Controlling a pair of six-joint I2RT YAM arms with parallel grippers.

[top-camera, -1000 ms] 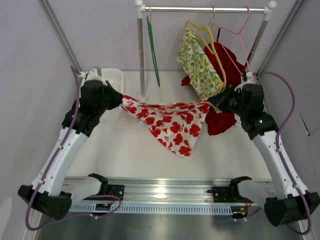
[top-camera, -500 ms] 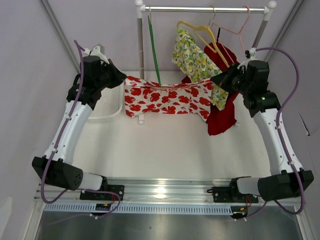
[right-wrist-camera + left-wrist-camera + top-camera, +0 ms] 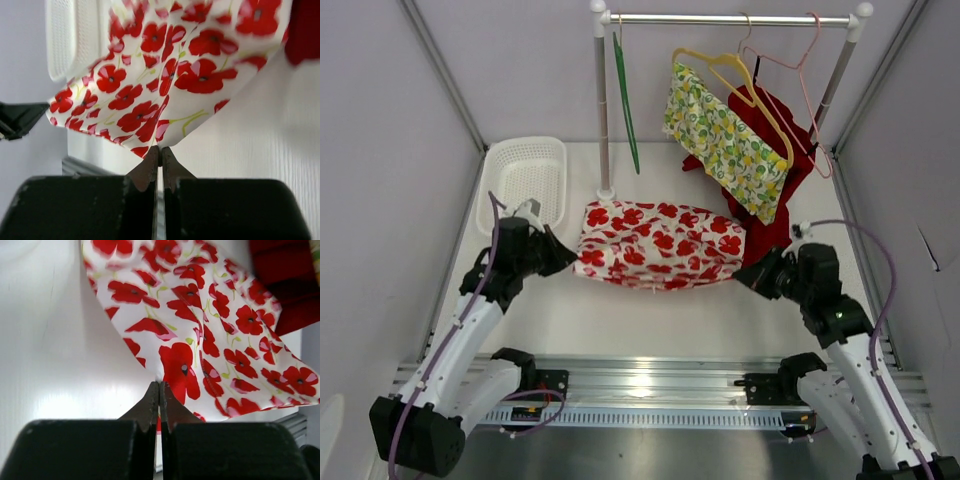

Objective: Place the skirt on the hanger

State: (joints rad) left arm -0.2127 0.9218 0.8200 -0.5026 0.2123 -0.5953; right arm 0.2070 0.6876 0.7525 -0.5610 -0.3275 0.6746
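Pressed together, both pairs of jaws pinch the skirt (image 3: 660, 245) by its edge: the left gripper (image 3: 159, 386) holds one end, the right gripper (image 3: 160, 149) the other, each with only a narrow bite of poppy-print cloth between its tips. The skirt is stretched between them low over the middle of the table (image 3: 650, 320), spread out in a broad, rumpled sheet; whether its underside touches the table I cannot tell.

The step in hand looks like laying the skirt down on the table, and that is nearly done. To do it well, I judge that both arms should come down together and stay level, with the gap between them steady, so the held edge stays taut without being pulled out of either thin grip. The cloth should then be laid on the table, with the ends let go only once the weight sits on it.

The green hanger (image 3: 626, 100) is the only bare one. It hangs at the left end of the rail (image 3: 730, 18), close beside the post (image 3: 603, 120), edge-on to the arms, which makes it a narrow target that will probably swing at a touch. The post crowds the left arm's approach. To the right, the yellow hanger (image 3: 720, 62) carries a lemon-print garment (image 3: 725, 140) and the pink hanger (image 3: 775, 58) a red garment (image 3: 798, 150); the red cloth hangs down to just beside the skirt's right end and could snag on the way up. The basket (image 3: 525, 180) sits at back left, apart from the skirt.
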